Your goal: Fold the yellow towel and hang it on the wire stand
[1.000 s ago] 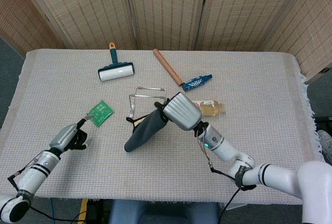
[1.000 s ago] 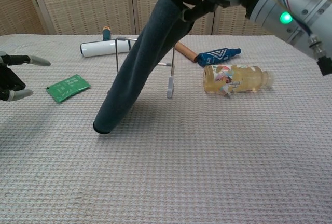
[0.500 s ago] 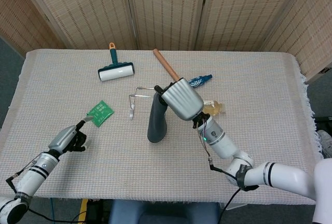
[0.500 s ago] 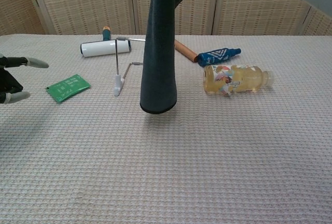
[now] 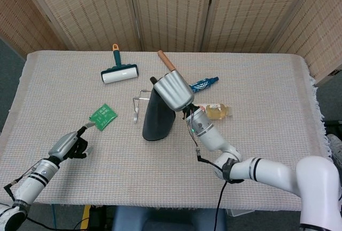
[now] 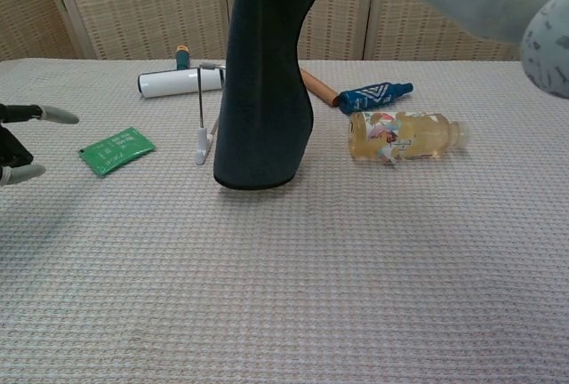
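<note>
In the head view the right hand (image 5: 172, 91) grips the top of the towel (image 5: 157, 118), which looks dark grey, not yellow, and hangs just beside the stand (image 5: 140, 101), hem near the tabletop (image 5: 256, 145). The left hand (image 5: 68, 145) rests open and empty. In the chest view the towel (image 6: 262, 91) drapes limp: soft, light, best held at the top edge.

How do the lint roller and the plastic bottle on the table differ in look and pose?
The lint roller has a white roll and a teal handle with an orange tip; the plastic bottle is clear, holds yellowish liquid and has a colourful label. The roller lies at the far left of the table, beyond the wire stand; the bottle lies right of the stand, nearer the right hand. Both lie on their sides, untouched.
</note>
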